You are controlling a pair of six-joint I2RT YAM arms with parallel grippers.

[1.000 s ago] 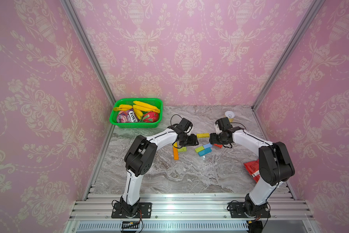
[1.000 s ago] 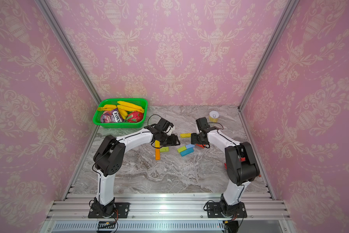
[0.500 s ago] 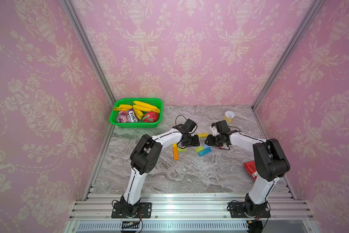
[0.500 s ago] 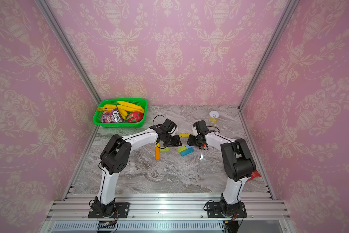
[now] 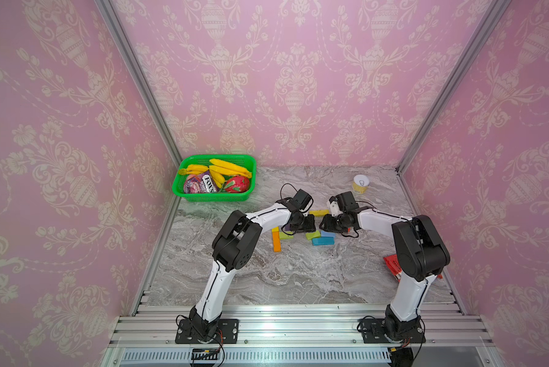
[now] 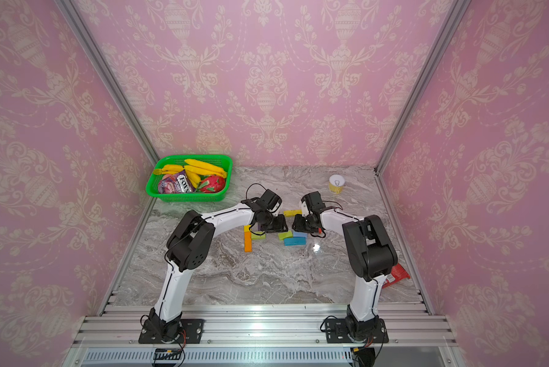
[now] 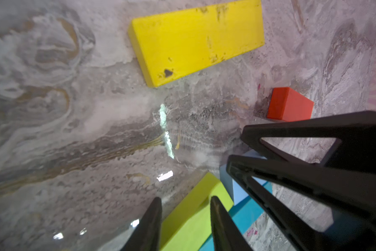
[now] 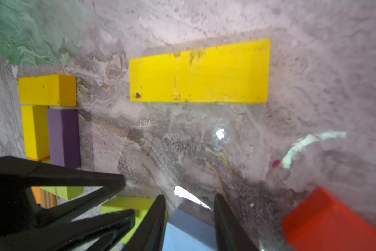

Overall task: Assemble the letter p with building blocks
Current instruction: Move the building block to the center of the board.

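Grips lime green block (image 7: 211, 184) with left end effector (image 7: 185, 198), light blue block (image 8: 187, 234) with right end effector (image 8: 189, 196). Reads "FOX'S" on purple packet (image 5: 203, 184) in green basket (image 5: 213, 198), desk's (image 5: 298, 279) far left corner.

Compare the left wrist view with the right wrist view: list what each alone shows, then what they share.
Left wrist only: the left claw framing the lime green block, the right claw side-on, the teal block clearly.
Right wrist only: the right claw framing the light blue block, the left claw side-on, a purple block beside a short yellow block, an orange block.
Both: the long yellow block, the red block, and those lime green and light blue blocks.
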